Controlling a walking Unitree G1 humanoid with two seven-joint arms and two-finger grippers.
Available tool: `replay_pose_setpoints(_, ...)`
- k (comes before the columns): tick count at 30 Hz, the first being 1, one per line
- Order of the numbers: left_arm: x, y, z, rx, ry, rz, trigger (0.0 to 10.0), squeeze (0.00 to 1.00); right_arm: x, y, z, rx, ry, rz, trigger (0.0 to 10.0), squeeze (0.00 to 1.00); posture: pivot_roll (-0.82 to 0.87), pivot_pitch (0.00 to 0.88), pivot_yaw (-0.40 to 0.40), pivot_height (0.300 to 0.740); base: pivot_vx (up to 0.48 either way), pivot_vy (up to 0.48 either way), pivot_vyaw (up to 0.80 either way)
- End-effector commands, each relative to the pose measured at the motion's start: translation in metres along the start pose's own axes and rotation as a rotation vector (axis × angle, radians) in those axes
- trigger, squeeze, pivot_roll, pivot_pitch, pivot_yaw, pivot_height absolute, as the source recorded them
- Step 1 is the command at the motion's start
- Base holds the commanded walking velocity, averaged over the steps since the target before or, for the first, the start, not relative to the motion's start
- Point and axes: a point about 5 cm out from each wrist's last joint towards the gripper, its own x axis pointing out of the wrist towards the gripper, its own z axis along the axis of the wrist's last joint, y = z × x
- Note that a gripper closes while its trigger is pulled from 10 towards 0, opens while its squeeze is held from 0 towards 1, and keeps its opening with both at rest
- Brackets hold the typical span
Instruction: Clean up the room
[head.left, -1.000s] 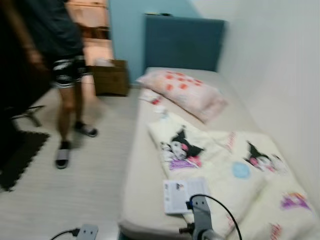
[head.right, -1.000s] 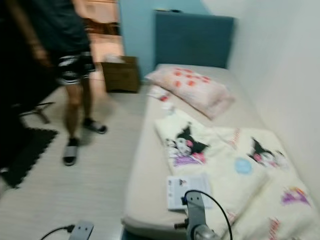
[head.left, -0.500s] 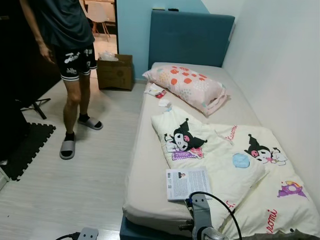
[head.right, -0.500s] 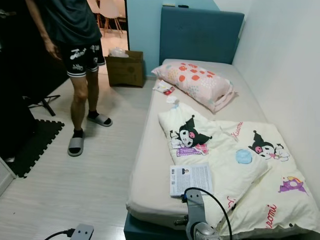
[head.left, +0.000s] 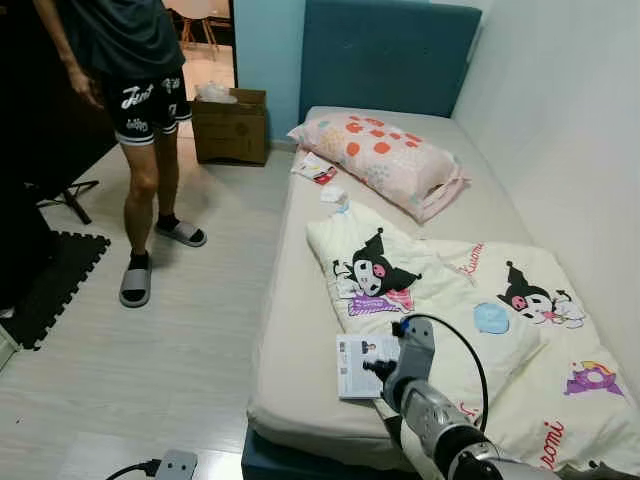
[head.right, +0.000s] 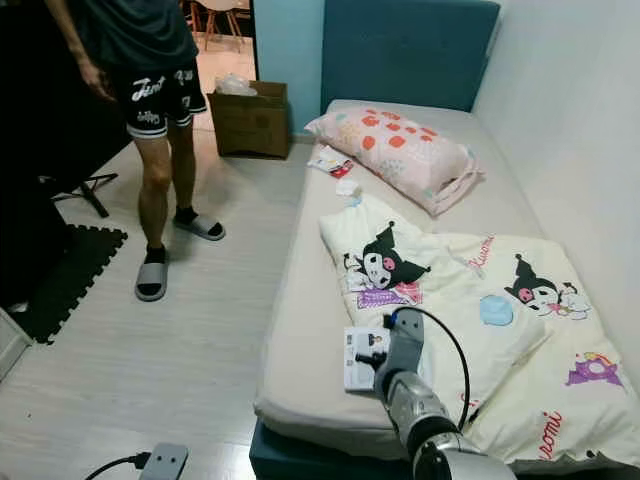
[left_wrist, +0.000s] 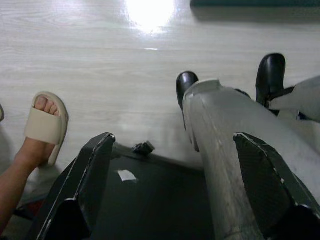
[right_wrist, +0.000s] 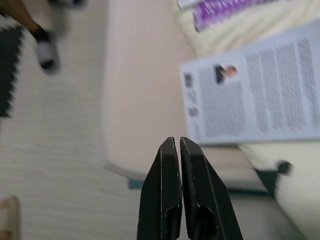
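A white printed leaflet (head.left: 357, 366) lies on the beige mattress (head.left: 300, 330) near the foot of the bed, at the edge of a cream cartoon blanket (head.left: 450, 300). My right arm (head.left: 425, 400) reaches over the bed's end towards it. In the right wrist view my right gripper (right_wrist: 178, 141) is shut and holds nothing, hanging above the mattress edge just short of the leaflet (right_wrist: 255, 95). Small wrappers (head.left: 315, 168) and a crumpled tissue (head.left: 333, 193) lie beside the pink pillow (head.left: 385, 160). My left gripper (left_wrist: 172, 137) hangs open over the floor.
A person (head.left: 130, 90) in sandals stands on the floor left of the bed, near a cardboard box (head.left: 230, 125). A black mat (head.left: 45, 290) lies at the far left, my left wrist's camera mount close to me. A person's sandalled foot (left_wrist: 42, 122) is by my left arm. The wall runs along the bed's right.
My right arm has risen and reached forward, now over the leaflet on the bed. The blur has cleared and the view has shifted slightly. The person stays in place.
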Motion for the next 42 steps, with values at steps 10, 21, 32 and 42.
replay_pose_setpoints(10, -0.001, 0.01, 0.043, -0.124, -0.156, 0.027, 10.0, 0.0, 0.002, 0.002, 0.014, 0.139, -0.051, 0.034, 10.0, 0.0, 0.11, 0.0, -0.067, 0.638, 0.0, 0.0, 0.0)
replay_pose_setpoints(21, -0.005, 0.011, 0.084, -0.167, -0.279, 0.014, 10.0, 0.0, 0.0, -0.004, 0.024, 0.185, -0.115, 0.011, 10.0, 0.0, 0.1, 0.0, -0.058, 0.593, 0.0, 0.0, 0.0)
replay_pose_setpoints(32, -0.003, 0.006, 0.072, -0.158, -0.249, 0.002, 10.0, 0.0, -0.001, -0.011, 0.025, 0.209, -0.137, -0.011, 10.0, 0.0, 0.1, 0.0, -0.055, 0.593, 0.0, 0.0, 0.0)
replay_pose_setpoints(42, -0.004, 0.015, 0.068, -0.143, -0.274, 0.001, 10.0, 0.0, -0.008, -0.039, 0.034, 0.41, -0.218, -0.109, 10.0, 1.0, 0.17, 0.061, -0.046, 0.593, 0.0, 0.0, 0.0)
